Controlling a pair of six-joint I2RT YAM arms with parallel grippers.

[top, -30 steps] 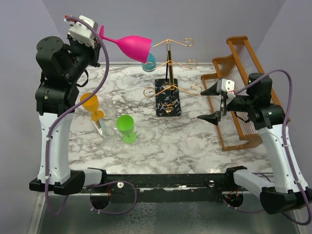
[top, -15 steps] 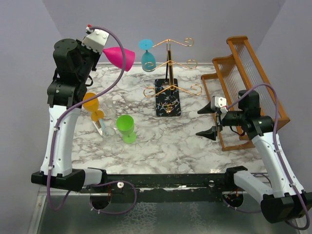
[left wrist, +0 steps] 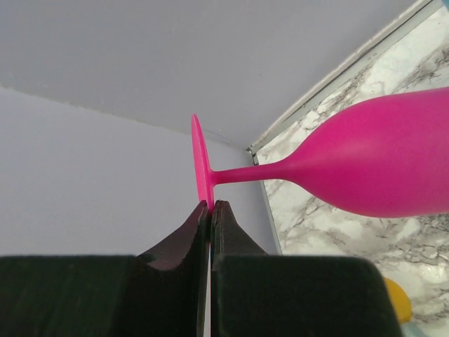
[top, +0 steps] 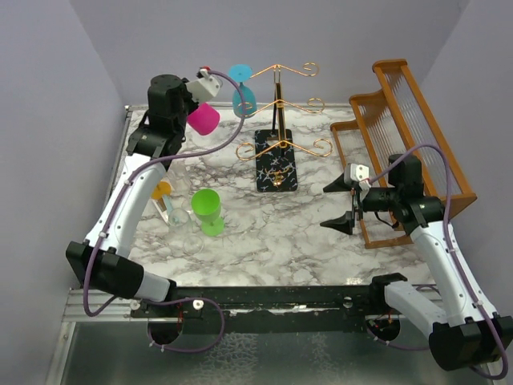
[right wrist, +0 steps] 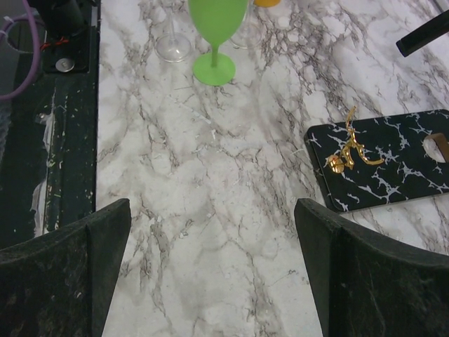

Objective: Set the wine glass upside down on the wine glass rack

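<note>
A pink wine glass [top: 203, 119] hangs in the air at the back left, just left of the wine glass rack [top: 276, 104]. My left gripper [left wrist: 210, 205] is shut on the rim of its foot [left wrist: 202, 165], with stem and bowl [left wrist: 382, 165] stretching sideways. The rack is thin gold wire with scroll arms on a black speckled base [top: 275, 164]. A blue glass [top: 243, 95] hangs upside down on its upper left arm. My right gripper [top: 341, 202] hovers open over the marble right of the base [right wrist: 393, 165], with nothing between its fingers [right wrist: 105, 232].
A green glass [top: 207, 210], an orange glass [top: 162, 191] and a clear glass [top: 180, 216] stand at the left of the marble table [top: 264, 233]. A brown wooden slatted rack [top: 401, 136] fills the right side, close behind my right arm.
My left arm has swung right and forward, bringing the pink glass from high at the back left down towards the rack's left side. My right gripper drifted slightly nearer, still open.
</note>
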